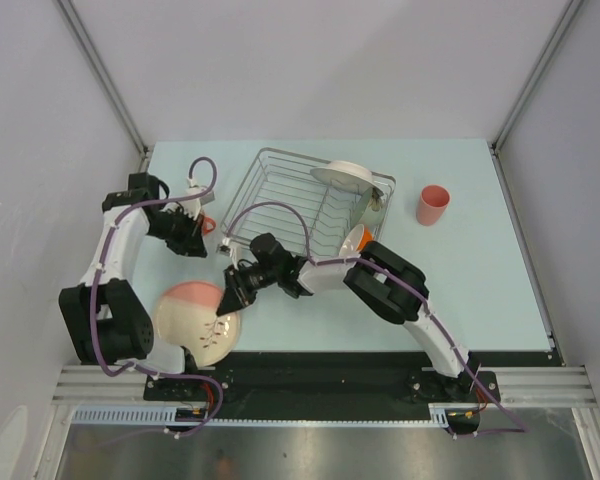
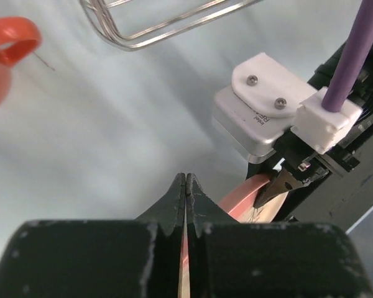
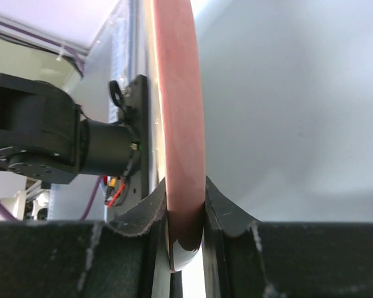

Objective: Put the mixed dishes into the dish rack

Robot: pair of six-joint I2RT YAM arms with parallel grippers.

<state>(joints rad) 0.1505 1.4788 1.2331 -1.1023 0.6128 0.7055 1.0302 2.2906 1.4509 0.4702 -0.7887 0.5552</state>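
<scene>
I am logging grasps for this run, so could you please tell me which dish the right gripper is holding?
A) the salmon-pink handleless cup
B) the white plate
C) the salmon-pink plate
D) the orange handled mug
C: in the right wrist view the right gripper is shut on the rim of the salmon-pink plate, seen edge-on between its fingers.
</scene>
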